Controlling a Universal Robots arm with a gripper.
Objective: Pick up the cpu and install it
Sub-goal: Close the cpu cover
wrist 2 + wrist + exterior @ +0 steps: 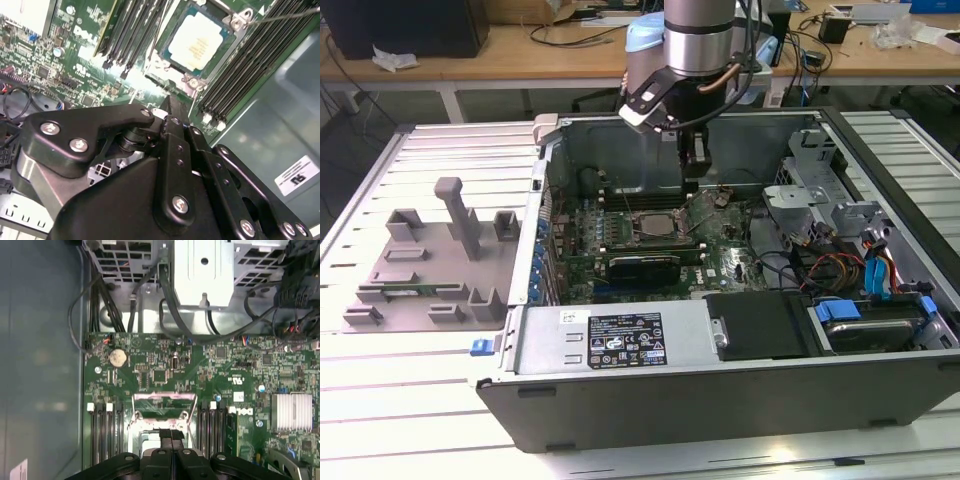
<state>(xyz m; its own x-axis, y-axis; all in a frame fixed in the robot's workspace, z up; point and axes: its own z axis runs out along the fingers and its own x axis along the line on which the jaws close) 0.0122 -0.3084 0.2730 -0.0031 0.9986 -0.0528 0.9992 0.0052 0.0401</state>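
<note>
The cpu (197,42) is sitting in the socket frame (234,21), lying just beside the gripper (171,434), toward the exterior view's left. The gripper is hanging above the motherboard (240,365), fingers pressed together, gripping nothing.

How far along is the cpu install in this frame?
Done: the small square silver-topped cpu already lies in the metal-edged socket on the green motherboard. In hand: nothing. The gripper hangs close over the socket, its jaws shut and empty. Left: the socket's metal bracket looks raised in the first wrist view, so clamping seems not yet done.
</note>
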